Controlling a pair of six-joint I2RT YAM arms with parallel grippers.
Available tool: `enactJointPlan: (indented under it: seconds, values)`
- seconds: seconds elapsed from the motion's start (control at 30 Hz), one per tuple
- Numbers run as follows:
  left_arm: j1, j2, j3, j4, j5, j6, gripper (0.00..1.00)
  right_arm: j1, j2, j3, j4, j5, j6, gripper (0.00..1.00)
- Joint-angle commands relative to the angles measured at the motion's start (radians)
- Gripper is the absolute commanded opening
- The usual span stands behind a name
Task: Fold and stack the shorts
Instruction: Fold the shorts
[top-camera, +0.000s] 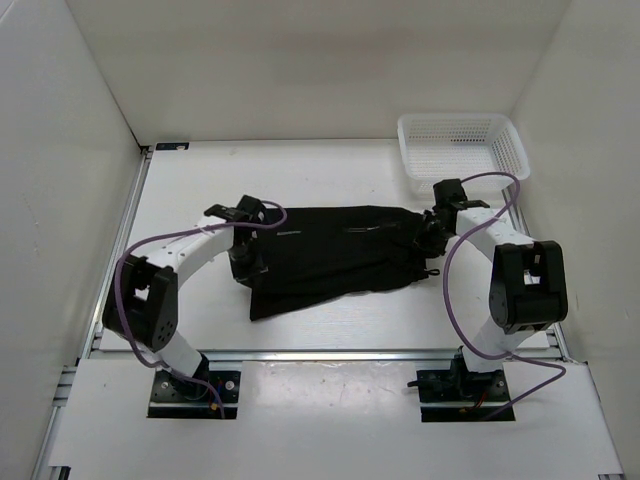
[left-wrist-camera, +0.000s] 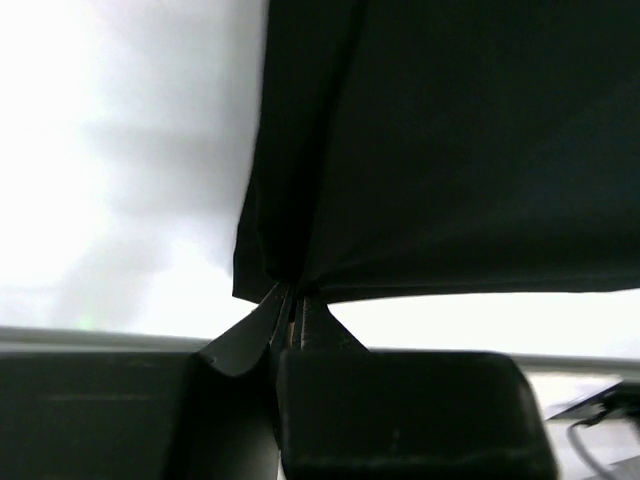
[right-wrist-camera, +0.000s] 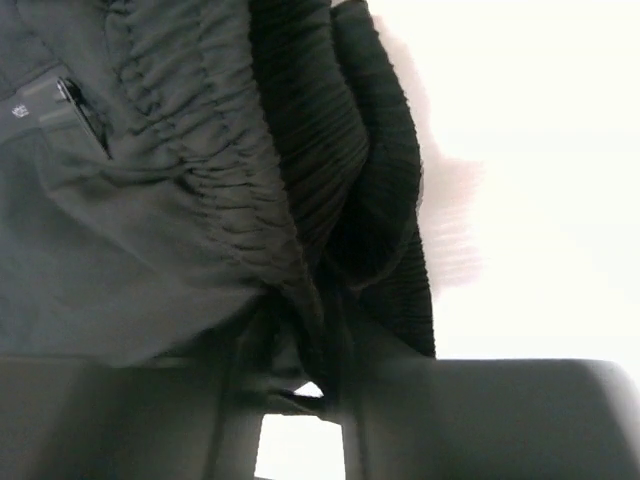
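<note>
The black shorts (top-camera: 335, 255) lie spread across the middle of the table, between my two arms. My left gripper (top-camera: 247, 262) is shut on the shorts' left edge; in the left wrist view the cloth (left-wrist-camera: 450, 150) hangs from the pinched fingertips (left-wrist-camera: 289, 303). My right gripper (top-camera: 428, 232) is opening around the ribbed waistband at the right end; in the right wrist view the waistband (right-wrist-camera: 340, 150) bunches between the fingers (right-wrist-camera: 320, 345). A drawstring end hangs near the right edge.
A white mesh basket (top-camera: 462, 146) stands at the back right corner, just behind my right arm. White walls enclose the table on the left, back and right. A metal rail runs along the near edge (top-camera: 320, 354).
</note>
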Motion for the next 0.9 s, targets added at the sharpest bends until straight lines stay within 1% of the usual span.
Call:
enactJointPlan:
  seconds: [0.0,0.03,0.07,0.1,0.2,0.33,0.43,0.53,0.63,0.8,0.87]
  values:
    - [-0.083,-0.116,-0.041,-0.027,-0.008,-0.078,0.11,-0.004,-0.038,-0.017,0.022,0.071,0.001,0.38]
    - [-0.124,-0.143,-0.053,-0.027,-0.008,-0.095,0.11,-0.004,-0.038,-0.017,0.022,0.062,0.001,0.52]
    - [-0.146,-0.144,-0.077,-0.027,-0.008,-0.121,0.11,-0.004,-0.038,-0.017,0.022,0.062,0.001,0.62]
    - [-0.167,-0.153,-0.094,-0.027,-0.008,-0.130,0.11,-0.004,-0.038,-0.017,0.031,0.062,0.001,0.76]
    - [-0.233,-0.110,-0.146,-0.016,0.002,-0.153,0.11,-0.004,-0.038,-0.026,0.031,0.052,0.010,0.91]
    - [-0.328,-0.087,-0.147,-0.031,0.013,-0.175,0.11,-0.004,-0.050,-0.026,0.031,0.052,0.010,0.96]
    - [-0.361,-0.137,-0.085,-0.100,-0.011,-0.185,0.11,-0.004,-0.068,-0.026,0.022,0.052,0.010,0.99]
    - [-0.361,-0.183,-0.027,-0.148,-0.047,-0.185,0.11,-0.004,-0.088,-0.044,0.013,0.041,0.010,0.99]
    - [-0.361,-0.208,-0.027,-0.159,-0.035,-0.194,0.11,-0.004,-0.111,-0.084,0.013,0.019,0.019,0.99]
    - [-0.371,-0.208,-0.038,-0.126,-0.015,-0.216,0.11,-0.004,-0.121,-0.146,0.025,0.010,0.050,0.99]
    - [-0.390,-0.199,-0.038,-0.126,-0.015,-0.227,0.11,-0.004,-0.159,-0.165,0.016,0.050,0.062,0.99]
